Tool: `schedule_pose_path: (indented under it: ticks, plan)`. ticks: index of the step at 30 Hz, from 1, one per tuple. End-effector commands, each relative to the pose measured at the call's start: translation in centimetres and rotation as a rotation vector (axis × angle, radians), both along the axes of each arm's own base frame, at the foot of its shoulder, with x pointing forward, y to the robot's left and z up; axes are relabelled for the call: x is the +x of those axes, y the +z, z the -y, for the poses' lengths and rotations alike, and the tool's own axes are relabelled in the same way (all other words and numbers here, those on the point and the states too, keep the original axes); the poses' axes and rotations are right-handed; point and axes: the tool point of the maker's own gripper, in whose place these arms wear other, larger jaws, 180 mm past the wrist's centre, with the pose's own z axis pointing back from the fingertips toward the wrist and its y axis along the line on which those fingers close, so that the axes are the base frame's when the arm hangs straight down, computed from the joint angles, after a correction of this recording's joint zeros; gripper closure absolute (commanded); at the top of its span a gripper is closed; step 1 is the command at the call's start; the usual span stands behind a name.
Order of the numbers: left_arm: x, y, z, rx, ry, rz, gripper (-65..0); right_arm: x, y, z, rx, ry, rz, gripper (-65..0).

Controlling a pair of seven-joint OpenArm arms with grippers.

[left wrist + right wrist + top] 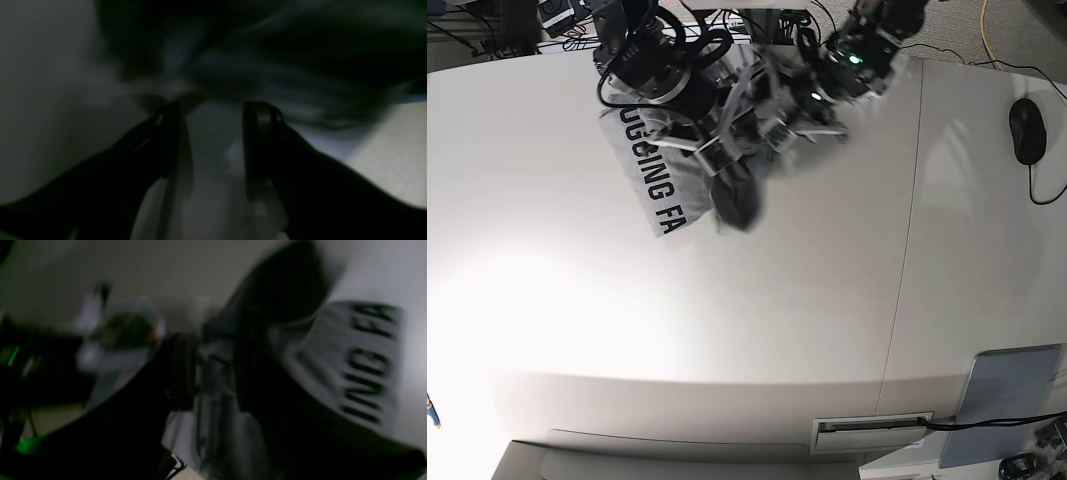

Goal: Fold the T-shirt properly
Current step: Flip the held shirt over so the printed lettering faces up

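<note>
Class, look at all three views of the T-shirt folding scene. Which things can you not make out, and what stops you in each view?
- T-shirt lettering: base view, both arms cover the upper part; only part reads.
- T-shirt shape: left wrist view, dark and motion-blurred.
- Right tool: right wrist view, blur hides whether it grips the cloth.
- Left tool: jaws apart, but blur hides any contact with the cloth.
- Mouse: base view, too small for detail.
</note>
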Motion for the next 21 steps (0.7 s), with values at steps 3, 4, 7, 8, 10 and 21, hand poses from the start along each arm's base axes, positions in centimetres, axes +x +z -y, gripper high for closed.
schedule_pose_path:
  ticks: [3, 4, 7, 8, 10, 21]
  plan:
    - [1.3, 1.0, -1.1, -0.041, 0.039, 0.012, -31.1, 0.5, 1.2, -0.4, 0.03, 0.007, 0.043, -19.6]
    - [1.4, 1.2, -1.4, -0.061, 0.042, 0.006, -31.1, 0.7, 1.2, -0.2, 0.018, 0.004, 0.052, -19.6]
    - [1.6, 2.4, -1.6, -0.137, 0.06, -0.007, -31.1, 1.8, 1.1, 1.2, -0.068, -0.033, 0.098, -19.6]
    - [1.6, 3.0, -1.5, -0.164, 0.058, -0.002, -31.1, 2.3, 1.0, 2.1, -0.113, -0.06, 0.119, -19.6]
    - [1.8, 4.4, -1.2, -0.196, 0.054, 0.025, -31.0, 3.4, 1.1, 4.1, -0.188, -0.14, 0.154, -19.6]
    - [-0.4, 13.4, 5.6, -0.393, -0.116, 0.202, -30.9, 6.4, 3.7, 22.5, -0.485, -0.599, 0.249, -19.6]
